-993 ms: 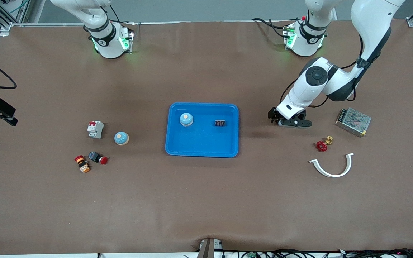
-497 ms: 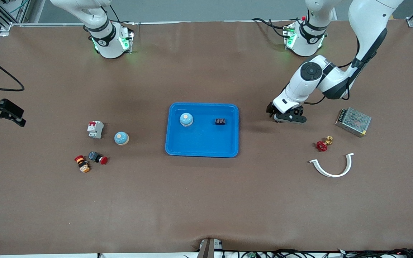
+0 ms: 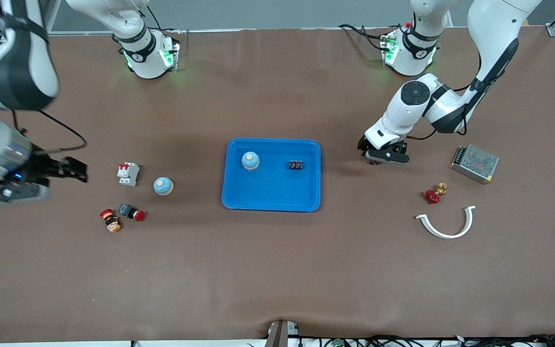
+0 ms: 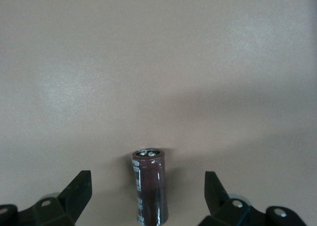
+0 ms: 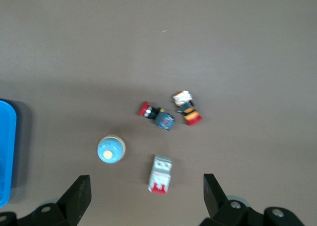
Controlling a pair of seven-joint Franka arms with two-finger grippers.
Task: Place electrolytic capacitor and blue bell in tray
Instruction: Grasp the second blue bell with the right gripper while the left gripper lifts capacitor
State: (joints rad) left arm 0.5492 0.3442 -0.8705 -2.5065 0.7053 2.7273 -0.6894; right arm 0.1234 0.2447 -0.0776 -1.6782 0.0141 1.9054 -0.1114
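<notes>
Both jaws open: left gripper (image 4: pixel 147 196) straddling capacitor on its side, lower centre; right gripper (image 5: pixel 143 198) empty. Lower squarely before closing.

A brown electrolytic capacitor (image 4: pixel 149 184) with a silvery top lies on the bare tan table (image 4: pixel 158 62). It sits between the left gripper's (image 4: pixel 148 196) two black fingers (image 4: pixel 77 191), which stand wide apart, clear of it on both sides.

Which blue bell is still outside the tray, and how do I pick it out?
Start at the blue tray mid-table and move toward the right arm's end. The blue bell sits on bare table beside a white circuit breaker. It is the only round, pale-blue dome there, with a cream button on top.
</notes>
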